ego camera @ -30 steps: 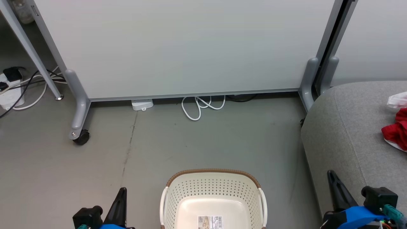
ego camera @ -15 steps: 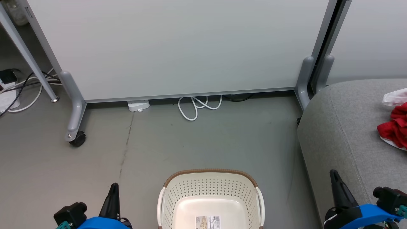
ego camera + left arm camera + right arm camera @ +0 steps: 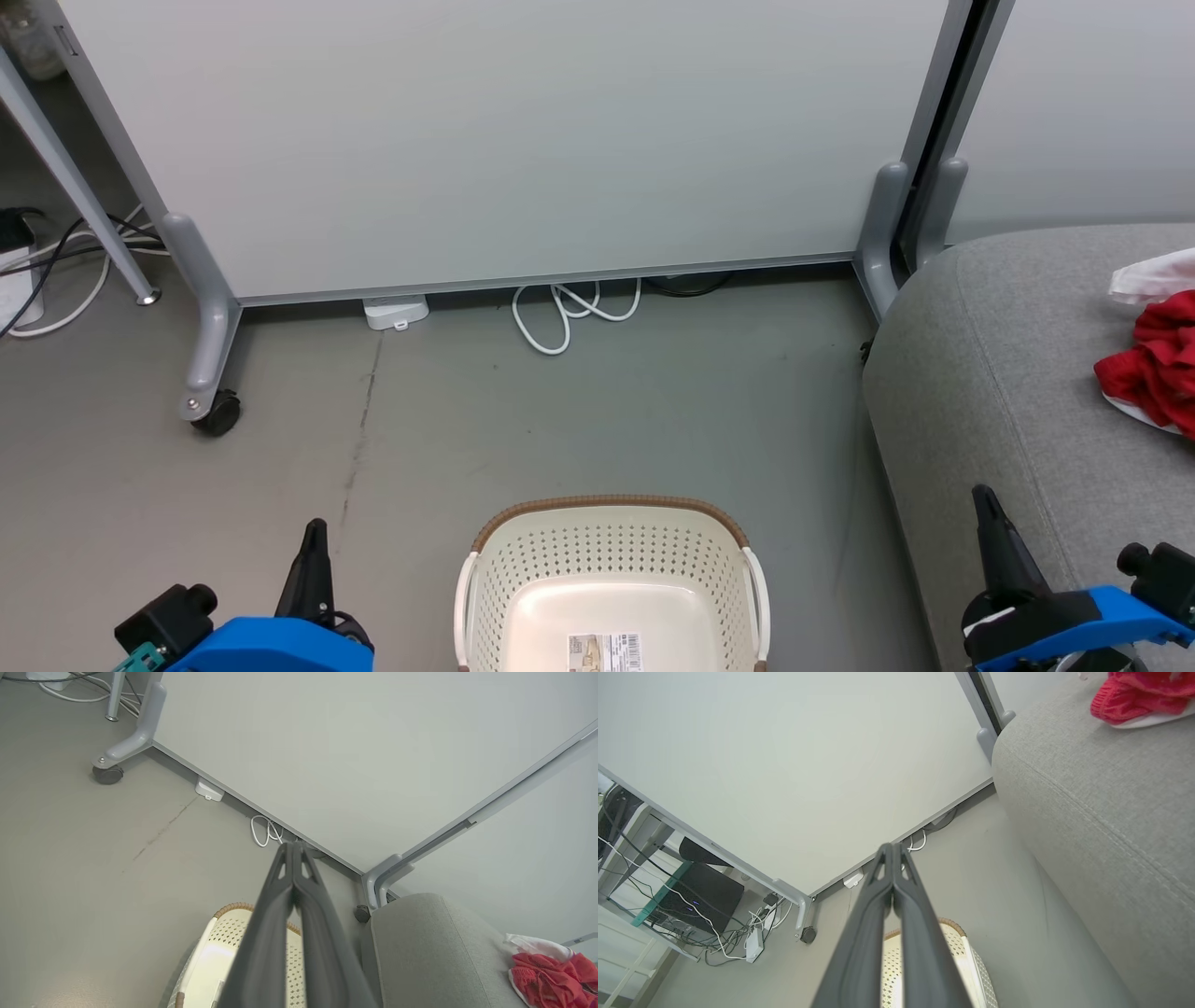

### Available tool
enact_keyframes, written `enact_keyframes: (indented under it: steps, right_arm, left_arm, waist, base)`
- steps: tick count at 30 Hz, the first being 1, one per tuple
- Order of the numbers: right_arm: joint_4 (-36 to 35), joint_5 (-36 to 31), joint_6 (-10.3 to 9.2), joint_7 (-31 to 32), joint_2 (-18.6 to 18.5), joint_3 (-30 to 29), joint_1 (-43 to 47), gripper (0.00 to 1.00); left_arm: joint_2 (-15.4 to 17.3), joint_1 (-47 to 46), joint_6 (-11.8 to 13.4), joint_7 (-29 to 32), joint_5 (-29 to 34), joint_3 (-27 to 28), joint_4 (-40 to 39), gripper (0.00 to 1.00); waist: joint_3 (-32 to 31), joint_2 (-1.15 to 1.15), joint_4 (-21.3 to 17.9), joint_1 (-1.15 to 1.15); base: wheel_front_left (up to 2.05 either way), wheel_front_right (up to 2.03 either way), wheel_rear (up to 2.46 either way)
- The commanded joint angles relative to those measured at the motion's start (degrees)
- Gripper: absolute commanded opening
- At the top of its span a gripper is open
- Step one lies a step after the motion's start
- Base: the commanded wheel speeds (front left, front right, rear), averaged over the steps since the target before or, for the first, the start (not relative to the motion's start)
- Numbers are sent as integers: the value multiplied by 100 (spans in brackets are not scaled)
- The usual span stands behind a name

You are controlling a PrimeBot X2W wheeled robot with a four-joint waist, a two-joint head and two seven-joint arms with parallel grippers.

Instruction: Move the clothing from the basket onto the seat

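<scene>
Clothing [image 3: 1150,369] first, and none of it shows in the basket [image 3: 607,511] right under the head camera: the part of its bottom in view is bare but for a printed label [image 3: 605,649]. Either side of it, low in the picture, the left gripper [image 3: 313,539] and right gripper [image 3: 985,509] point up with fingers pressed tight together. Both wrist views confirm the jaws are clenched on nothing. Now the change: over the last second the whole head view slides leftward, basket, caster [image 3: 217,413], cable [image 3: 560,322] and panel [image 3: 523,140] all together. So that is the camera swinging right, not the things moving, and a little more of the seat [image 3: 980,373] comes in. The left gripper drifts left further than the floor [image 3: 597,411] does, so that arm seems to be easing outward too. Out on the seat, well apart from the basket, the red heap lies crumpled with some white beside it, cut by the picture's right edge and unchanged in shape. That reads as the transfer done, or nearly. Whether both garments are in that heap, I cannot tell.
</scene>
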Motion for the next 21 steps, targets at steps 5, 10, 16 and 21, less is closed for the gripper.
enact_keyframes:
  steps: [5,10,16,21]
  right_arm:
    - [-70,550,1,80,-44,-18,-210,0]
    - [-66,946,1,142,-48,-22,-242,0]
    - [-60,1396,2,210,-52,-25,-278,0]
    - [-55,1750,2,264,-55,-28,-301,0]
  left_arm:
    - [-11,-189,-5,134,-474,137,-178,0]
    - [-29,-210,-6,235,-819,213,-243,0]
    - [-49,-239,-6,351,-1210,290,-318,0]
    - [-62,-253,-7,439,-1518,358,-376,0]
  waist:
    - [2,0,-38,0]
    - [4,0,-72,0]
    - [7,0,-113,0]
    - [9,0,-147,-1]
  base:
    - [0,0,0]
    - [0,0,0]
    - [0,0,0]
    - [0,0,0]
